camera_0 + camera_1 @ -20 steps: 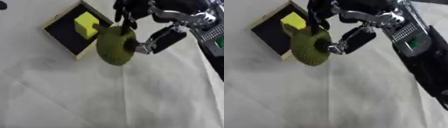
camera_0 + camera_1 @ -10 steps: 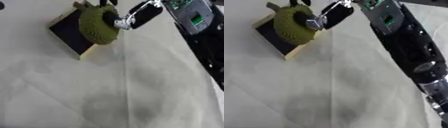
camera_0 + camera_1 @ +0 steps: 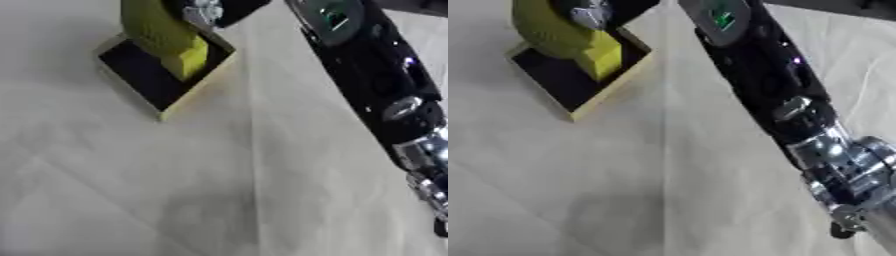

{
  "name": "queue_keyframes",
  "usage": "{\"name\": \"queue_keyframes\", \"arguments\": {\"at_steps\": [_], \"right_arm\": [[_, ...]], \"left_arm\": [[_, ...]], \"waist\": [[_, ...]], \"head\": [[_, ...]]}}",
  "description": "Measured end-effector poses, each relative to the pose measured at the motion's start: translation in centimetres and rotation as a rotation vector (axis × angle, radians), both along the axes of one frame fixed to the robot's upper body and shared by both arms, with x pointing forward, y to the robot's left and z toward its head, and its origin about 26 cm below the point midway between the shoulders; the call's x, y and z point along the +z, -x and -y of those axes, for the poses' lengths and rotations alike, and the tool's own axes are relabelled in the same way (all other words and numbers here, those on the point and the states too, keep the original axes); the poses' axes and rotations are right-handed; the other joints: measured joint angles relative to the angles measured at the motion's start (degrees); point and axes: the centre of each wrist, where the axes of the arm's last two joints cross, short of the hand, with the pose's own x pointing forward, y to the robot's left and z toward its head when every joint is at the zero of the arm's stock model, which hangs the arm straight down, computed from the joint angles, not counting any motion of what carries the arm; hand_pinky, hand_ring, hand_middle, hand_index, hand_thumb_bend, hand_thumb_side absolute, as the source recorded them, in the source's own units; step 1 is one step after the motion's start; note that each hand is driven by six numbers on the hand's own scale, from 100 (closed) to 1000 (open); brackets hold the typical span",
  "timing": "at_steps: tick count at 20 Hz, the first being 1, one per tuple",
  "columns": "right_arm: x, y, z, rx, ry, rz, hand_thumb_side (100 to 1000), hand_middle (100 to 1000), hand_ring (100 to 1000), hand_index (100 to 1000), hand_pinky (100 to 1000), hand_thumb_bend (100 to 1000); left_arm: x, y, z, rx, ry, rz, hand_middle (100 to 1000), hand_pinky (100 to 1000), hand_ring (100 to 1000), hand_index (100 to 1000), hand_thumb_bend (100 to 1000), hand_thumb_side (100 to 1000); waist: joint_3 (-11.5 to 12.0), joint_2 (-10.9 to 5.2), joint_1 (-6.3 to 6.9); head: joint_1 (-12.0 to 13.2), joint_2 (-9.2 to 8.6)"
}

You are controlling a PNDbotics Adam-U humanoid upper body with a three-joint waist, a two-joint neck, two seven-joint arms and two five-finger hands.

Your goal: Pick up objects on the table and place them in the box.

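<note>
Olive-green round object [image 3: 549, 30] gripped by right hand [image 3: 592, 12], upper left over box [image 3: 144, 80]: lower beside yellow block [image 3: 191, 59], then release.

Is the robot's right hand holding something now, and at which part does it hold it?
The right hand holds a round green object above the box; the exact place of the hold lies mostly outside the picture.

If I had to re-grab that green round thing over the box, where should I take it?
Take the green round object across its bulging sides, coming from above: it hangs over the box, whose walls and yellow block hinder side approaches.
</note>
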Motion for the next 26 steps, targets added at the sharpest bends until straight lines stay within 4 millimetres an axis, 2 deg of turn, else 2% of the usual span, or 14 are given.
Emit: {"name": "queue_keyframes", "arguments": {"at_steps": [8, 18, 19, 20, 22, 24, 26], "right_arm": [[-1.7, -2.0, -1.3, -0.062, -0.008, -0.016, 198, 299, 642, 552, 767, 100], [-4.4, -3.7, -1.5, -0.155, 0.08, 0.017, 206, 337, 691, 577, 778, 100], [-4.5, -3.8, -1.4, -0.16, 0.087, 0.024, 218, 423, 744, 642, 800, 100], [-4.7, -3.9, -1.4, -0.166, 0.096, 0.032, 223, 467, 765, 671, 808, 100], [-4.9, -4.0, -1.3, -0.176, 0.118, 0.044, 259, 694, 874, 829, 858, 100], [-5.0, -4.1, -1.3, -0.192, 0.146, 0.061, 285, 794, 943, 918, 908, 100], [-5.0, -4.1, -1.3, -0.212, 0.179, 0.082, 277, 838, 995, 946, 956, 100]], "left_arm": [[0.3, 0.0, 0.2, -0.014, -0.013, 0.006, 694, 828, 638, 798, 100, 672], [0.6, 0.0, 0.4, -0.026, -0.026, 0.016, 694, 828, 636, 798, 100, 672], [0.6, 0.0, 0.4, -0.027, -0.027, 0.016, 694, 828, 636, 798, 100, 672], [0.6, 0.0, 0.4, -0.027, -0.028, 0.016, 694, 828, 636, 798, 100, 672], [0.6, 0.0, 0.4, -0.028, -0.03, 0.016, 694, 828, 636, 798, 100, 672], [0.6, 0.0, 0.4, -0.029, -0.032, 0.016, 694, 828, 636, 798, 100, 672], [0.6, 0.0, 0.4, -0.03, -0.033, 0.016, 695, 828, 636, 798, 100, 672]], "waist": [[1.56, 1.23, -1.02], [2.4, 2.45, -1.55], [2.4, 2.46, -1.56], [2.39, 2.46, -1.57], [2.35, 2.46, -1.57], [2.3, 2.46, -1.57], [2.18, 2.46, -1.56]], "head": [[-1.3, -0.84], [-1.78, -1.57], [-1.78, -1.59], [-1.78, -1.6], [-1.78, -1.63], [-1.77, -1.63], [-1.74, -1.63]]}}
